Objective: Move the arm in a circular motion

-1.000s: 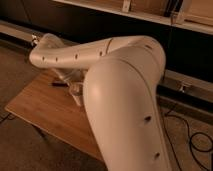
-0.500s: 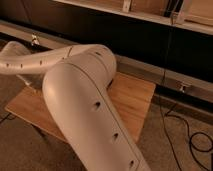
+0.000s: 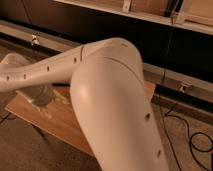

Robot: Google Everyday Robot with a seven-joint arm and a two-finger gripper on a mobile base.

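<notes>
The large, smooth cream-white arm of thick rounded tubes fills the view, its forearm reaching left over the brown wooden counter. The grey gripper hangs under the forearm's far end, well above the counter. It is part open; whether it is holding anything cannot be told. A clean circle likely needs 1 even sweep, with steady clearance over the counter below the gripper.

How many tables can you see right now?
1. The table sits under the arm, partly hidden by it; the gripper hangs over its left part. Others could be hidden behind the arm.
</notes>
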